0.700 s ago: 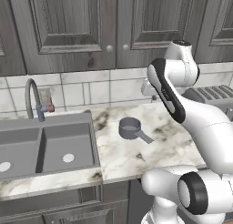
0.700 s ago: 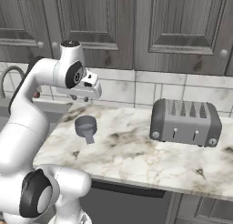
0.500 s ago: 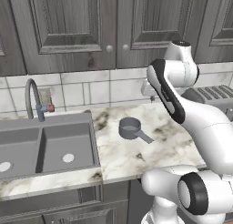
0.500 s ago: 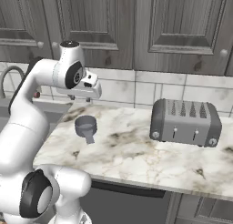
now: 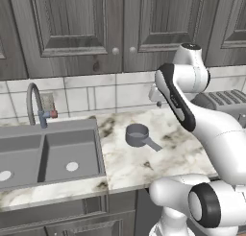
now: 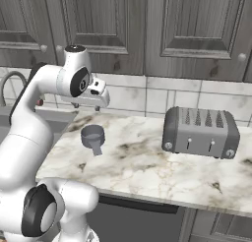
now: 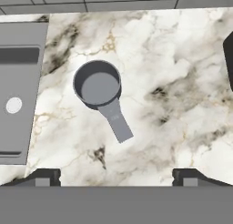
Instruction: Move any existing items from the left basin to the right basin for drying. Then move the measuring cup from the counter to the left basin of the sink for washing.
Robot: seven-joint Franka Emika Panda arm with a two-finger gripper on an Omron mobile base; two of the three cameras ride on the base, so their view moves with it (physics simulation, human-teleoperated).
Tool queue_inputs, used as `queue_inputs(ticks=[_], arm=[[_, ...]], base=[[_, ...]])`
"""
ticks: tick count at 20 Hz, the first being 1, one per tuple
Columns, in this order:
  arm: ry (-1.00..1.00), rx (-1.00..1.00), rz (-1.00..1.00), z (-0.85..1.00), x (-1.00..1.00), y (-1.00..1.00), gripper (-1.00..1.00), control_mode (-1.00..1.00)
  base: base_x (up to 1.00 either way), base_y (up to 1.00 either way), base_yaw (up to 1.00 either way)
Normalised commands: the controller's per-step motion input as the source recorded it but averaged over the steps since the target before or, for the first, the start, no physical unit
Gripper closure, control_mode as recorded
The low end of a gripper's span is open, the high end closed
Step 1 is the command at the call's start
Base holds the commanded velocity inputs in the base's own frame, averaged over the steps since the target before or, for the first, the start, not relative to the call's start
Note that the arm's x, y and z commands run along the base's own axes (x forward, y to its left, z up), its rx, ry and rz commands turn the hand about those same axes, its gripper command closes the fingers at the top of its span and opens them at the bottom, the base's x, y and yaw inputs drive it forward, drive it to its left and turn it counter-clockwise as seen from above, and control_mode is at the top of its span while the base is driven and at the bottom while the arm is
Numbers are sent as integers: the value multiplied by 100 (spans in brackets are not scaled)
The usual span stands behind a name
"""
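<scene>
The dark grey measuring cup (image 5: 138,135) (image 6: 92,136) stands upright on the white marble counter (image 5: 163,160), its flat handle pointing toward the front edge. My gripper (image 6: 87,107) (image 7: 116,177) hangs open high above the counter, and nothing is between its fingertips (image 7: 43,177). In the hand view the measuring cup (image 7: 97,86) lies straight ahead of the gripper. To the left, the sink holds the left basin (image 5: 19,153) and the right basin (image 5: 67,148) (image 7: 22,82). Both basins look bare where they show. The existing items are out of view.
A curved grey tap (image 5: 34,101) rises behind the sink's divider. A grey toaster (image 6: 199,133) (image 5: 226,100) stands on the counter to the right of the cup. Tiled wall and dark cabinets close off the back.
</scene>
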Motion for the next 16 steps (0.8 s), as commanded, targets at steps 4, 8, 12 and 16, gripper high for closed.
queue_inputs(ticks=[4,8,12,16], arm=[[0,0,0,0,0,0,-100,100],[0,0,0,0,0,0,-100,100],[0,0,0,0,0,0,-100,100],[0,0,0,0,0,0,-100,100]], base=[[21,4,-2],[31,32,-3],[19,65,-3],[11,79,-6]])
